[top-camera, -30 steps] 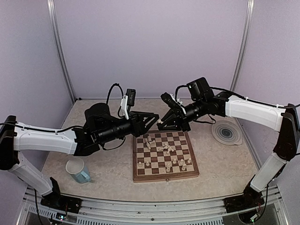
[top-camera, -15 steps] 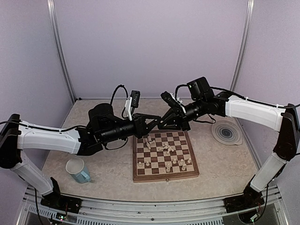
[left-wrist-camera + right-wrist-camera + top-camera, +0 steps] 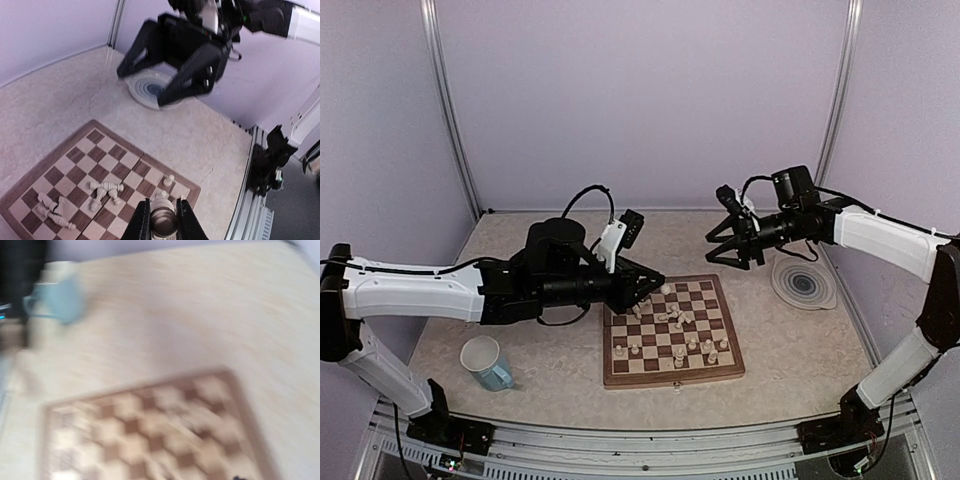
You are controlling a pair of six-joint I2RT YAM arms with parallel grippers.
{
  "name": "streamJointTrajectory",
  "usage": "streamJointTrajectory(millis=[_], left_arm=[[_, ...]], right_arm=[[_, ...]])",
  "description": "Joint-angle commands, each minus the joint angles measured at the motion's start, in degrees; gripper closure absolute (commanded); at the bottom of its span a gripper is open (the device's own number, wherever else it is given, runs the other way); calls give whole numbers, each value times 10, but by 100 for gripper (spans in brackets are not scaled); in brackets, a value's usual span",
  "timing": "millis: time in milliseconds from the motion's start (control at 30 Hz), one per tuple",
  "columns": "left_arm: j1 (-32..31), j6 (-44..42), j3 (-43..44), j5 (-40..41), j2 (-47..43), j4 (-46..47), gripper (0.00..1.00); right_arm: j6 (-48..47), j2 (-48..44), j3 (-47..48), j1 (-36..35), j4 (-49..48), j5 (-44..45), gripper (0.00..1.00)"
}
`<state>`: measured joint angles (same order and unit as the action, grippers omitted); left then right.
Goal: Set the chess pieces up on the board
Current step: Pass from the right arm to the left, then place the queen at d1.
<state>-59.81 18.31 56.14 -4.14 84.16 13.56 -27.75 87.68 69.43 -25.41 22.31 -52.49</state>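
Observation:
The board (image 3: pixel 616 366) lies in the middle of the table, with cream chess pieces (image 3: pixel 675 318) on it, some lying on their sides and some upright near the front edge. My left gripper (image 3: pixel 657 286) hangs over the board's far edge, shut on a cream chess piece (image 3: pixel 666 289). In the left wrist view that piece (image 3: pixel 163 222) sits between the fingers (image 3: pixel 141 225), above the board (image 3: pixel 75 155). My right gripper (image 3: pixel 728 255) is open and empty, off the board's far right corner; the left wrist view shows it (image 3: pixel 143 87) with jaws spread. The right wrist view is blurred.
A round grey-blue ringed plate (image 3: pixel 803 283) sits to the right of the board, under the right arm. A light blue cup (image 3: pixel 487 362) stands front left, also in the right wrist view (image 3: pixel 57 300). Walls close in the table on three sides.
The two grippers met above the board's far edge. The left one shut on the piece there, then the right one opened and drew back to the right.

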Motion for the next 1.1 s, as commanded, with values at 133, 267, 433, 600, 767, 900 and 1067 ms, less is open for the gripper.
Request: streamJointTrajectory(millis=[133,267,433,600,767,900,1067], left_arm=[[-72,-120,48,62,54,-260,93],[-88,-118,44,46,95,-248,93],[-93,-107,49,18,129,-225,92],[-91,-98,58,40,149,-216,92],[-80,-88,59,34,163,-189,92],[-77,-91,71,40,178,-181,92],[-73,-95,84,40,196,-178,90]], right_arm=[[32,-56,-54,101,-76,86,31],[67,-57,-60,109,-109,187,1],[92,-66,-60,121,-112,204,1],[78,-71,-70,121,-114,196,1],[67,-69,-75,121,-110,167,1],[65,-67,-77,121,-109,167,1],[61,-66,-80,122,-109,164,1]])
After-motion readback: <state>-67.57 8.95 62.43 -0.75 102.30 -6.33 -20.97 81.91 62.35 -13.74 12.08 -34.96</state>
